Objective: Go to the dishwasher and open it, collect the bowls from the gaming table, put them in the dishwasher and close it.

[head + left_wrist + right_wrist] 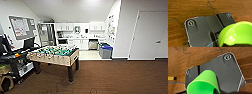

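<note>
Two green bowls were counted, one at each wrist. In the left wrist view a lime-green bowl (238,33) was seen large beside the robot's dark plate, above a brown wood-grain floor (186,8) crossed by a thin dark cable (211,6). In the right wrist view a second green bowl (204,83) was seen tilted on its side, its open mouth turned toward the camera, over the same kind of floor. Each bowl appeared to be carried at its wrist, but the fingers could not be made out, so whether either claw was clenched or released could not be told.

In the head view one table-football table (56,53) with a green field was seen on the brown floor, left of centre. At the far end of the room a kitchenette with white cabinets (75,27) was seen, and among its lower units one steel-fronted dishwasher (93,45), its door closed. One grey bin with a blue lid (105,51) was seen just beside it. One white door (147,35) was seen on the right wall.
</note>
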### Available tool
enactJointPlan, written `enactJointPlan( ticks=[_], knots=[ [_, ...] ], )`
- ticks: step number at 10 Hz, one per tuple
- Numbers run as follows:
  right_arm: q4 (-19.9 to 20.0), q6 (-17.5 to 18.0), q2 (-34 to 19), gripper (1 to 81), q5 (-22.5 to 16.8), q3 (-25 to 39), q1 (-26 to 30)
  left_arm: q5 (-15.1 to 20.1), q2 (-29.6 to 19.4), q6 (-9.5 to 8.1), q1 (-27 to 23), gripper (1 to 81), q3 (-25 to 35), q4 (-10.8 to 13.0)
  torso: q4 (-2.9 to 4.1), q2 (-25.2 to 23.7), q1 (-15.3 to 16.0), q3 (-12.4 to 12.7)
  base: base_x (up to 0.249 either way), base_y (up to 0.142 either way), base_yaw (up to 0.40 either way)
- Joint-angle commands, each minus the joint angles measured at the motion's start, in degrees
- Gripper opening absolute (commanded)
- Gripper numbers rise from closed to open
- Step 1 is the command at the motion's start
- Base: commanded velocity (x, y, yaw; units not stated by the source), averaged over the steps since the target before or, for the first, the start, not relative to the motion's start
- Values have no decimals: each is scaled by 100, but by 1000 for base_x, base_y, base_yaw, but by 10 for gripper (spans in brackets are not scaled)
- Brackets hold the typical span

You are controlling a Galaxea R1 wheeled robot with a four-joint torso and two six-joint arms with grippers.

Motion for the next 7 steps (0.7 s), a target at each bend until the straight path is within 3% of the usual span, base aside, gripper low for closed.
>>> enactJointPlan(
  ticks=[1, 7],
  knots=[
    [-58, -29, -32, 10, -198, 9, 306, 128, -98, 7, -301, 10, 7, 57, 0, 0, 0, 0, 132, -83, 0],
    [-58, -28, -32, 10, -198, 0, 298, 137, -107, 7, -301, 10, 7, 57, 0, -2, -3, 0, 132, -83, 0]
  ],
)
